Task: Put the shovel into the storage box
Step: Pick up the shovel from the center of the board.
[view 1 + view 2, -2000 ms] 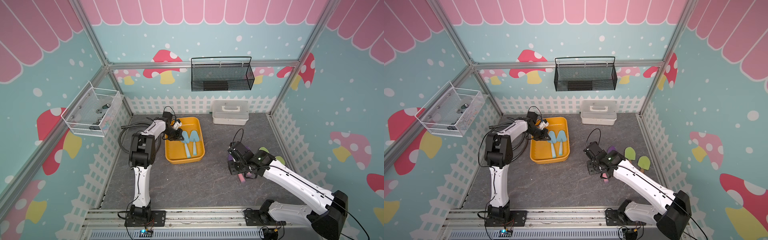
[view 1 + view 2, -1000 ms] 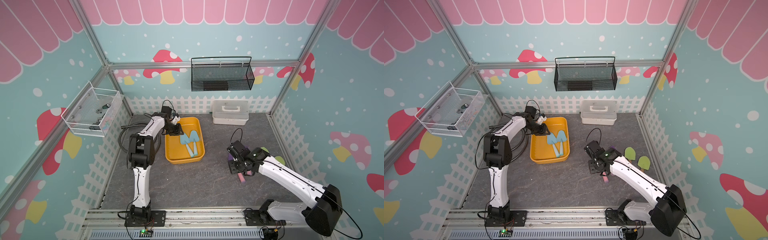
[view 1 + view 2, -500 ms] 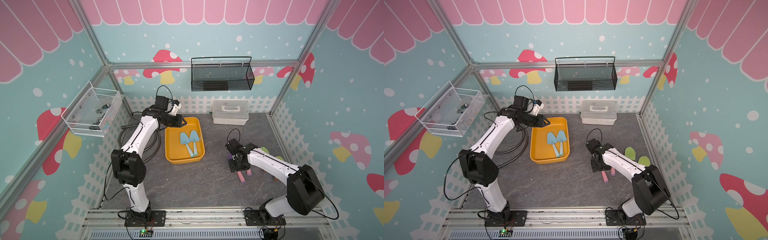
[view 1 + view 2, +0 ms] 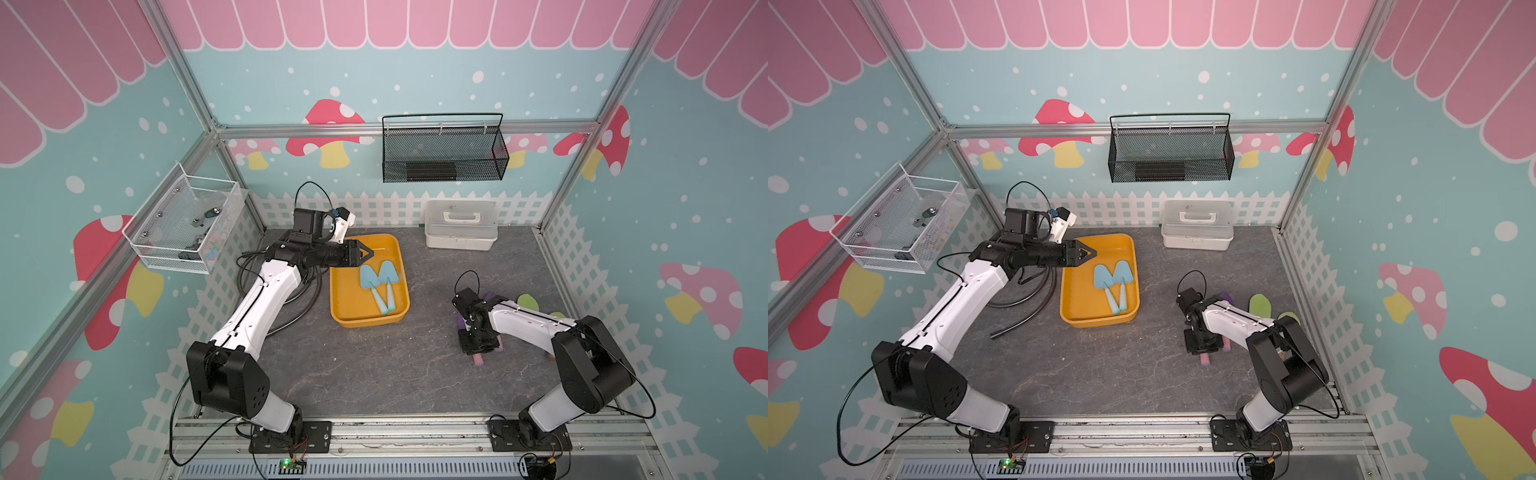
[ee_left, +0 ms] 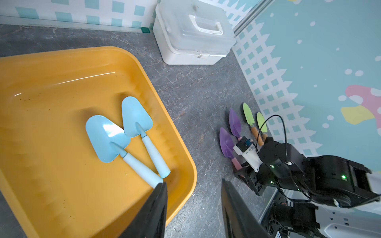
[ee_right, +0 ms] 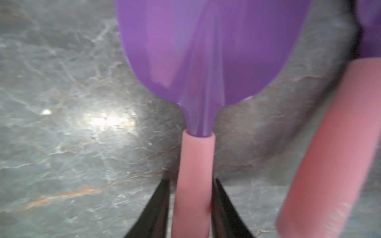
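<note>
The right jaws are closing on the pink handle (image 6: 193, 164) of a purple shovel (image 6: 206, 51) lying on the table (image 4: 374, 374). The left jaws stand apart, empty, over the yellow storage box (image 4: 365, 322), which holds two blue shovels (image 4: 380, 274).

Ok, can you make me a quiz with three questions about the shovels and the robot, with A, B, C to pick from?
1. How many shovels lie on the table, outside the box? A) two B) four C) six
2. Where are the blue shovels? A) on the table B) up in the air C) in the box
3. The left jaws are: A) open and empty B) shut on a blue shovel C) shut on the box

Answers:
1 B: two purple shovels, one with the right jaws around its handle, and two green shovels.
2 C: both lie on its floor.
3 A: the left wrist view shows a bare gap between them.
</note>
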Controlling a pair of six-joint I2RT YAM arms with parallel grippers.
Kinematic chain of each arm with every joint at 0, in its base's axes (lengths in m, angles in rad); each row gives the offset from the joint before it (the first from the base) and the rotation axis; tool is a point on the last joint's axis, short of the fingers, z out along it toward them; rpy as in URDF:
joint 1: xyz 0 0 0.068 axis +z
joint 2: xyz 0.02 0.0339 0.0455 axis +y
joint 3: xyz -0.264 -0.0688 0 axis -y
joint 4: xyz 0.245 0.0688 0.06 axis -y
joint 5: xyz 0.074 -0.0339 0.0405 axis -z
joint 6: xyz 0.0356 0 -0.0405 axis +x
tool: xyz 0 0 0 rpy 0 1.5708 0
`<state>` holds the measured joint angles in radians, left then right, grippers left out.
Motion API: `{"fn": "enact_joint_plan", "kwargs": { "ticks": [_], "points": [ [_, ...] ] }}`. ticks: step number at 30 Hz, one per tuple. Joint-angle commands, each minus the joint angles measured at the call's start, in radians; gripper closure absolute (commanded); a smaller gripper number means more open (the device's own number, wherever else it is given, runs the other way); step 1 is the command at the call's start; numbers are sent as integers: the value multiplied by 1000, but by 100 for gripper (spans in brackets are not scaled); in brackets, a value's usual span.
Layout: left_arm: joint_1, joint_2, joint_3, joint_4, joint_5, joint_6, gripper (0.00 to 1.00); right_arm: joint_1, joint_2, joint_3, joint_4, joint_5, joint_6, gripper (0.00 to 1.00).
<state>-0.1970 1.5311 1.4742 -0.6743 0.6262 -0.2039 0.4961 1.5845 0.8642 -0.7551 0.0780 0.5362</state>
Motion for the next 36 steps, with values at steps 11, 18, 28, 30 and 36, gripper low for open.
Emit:
{"fn": "enact_joint_plan", "kwargs": {
  "ticks": [11,18,28,30,36],
  "points": [
    [-30,-46,-152,181,98,-92,49,0,-98,-15,-40,-31,-8,96],
    [-110,-56,-271,407,147,-245,44,44,-206,157,-189,-28,-19,100],
    [-208,-20,-361,680,150,-436,43,182,-147,425,-251,-21,4,100],
    [-208,-11,-367,695,146,-441,43,205,-128,466,-256,-18,5,100],
    [-240,31,-397,766,162,-480,54,244,-78,549,-256,-22,8,100]
  ]
}}
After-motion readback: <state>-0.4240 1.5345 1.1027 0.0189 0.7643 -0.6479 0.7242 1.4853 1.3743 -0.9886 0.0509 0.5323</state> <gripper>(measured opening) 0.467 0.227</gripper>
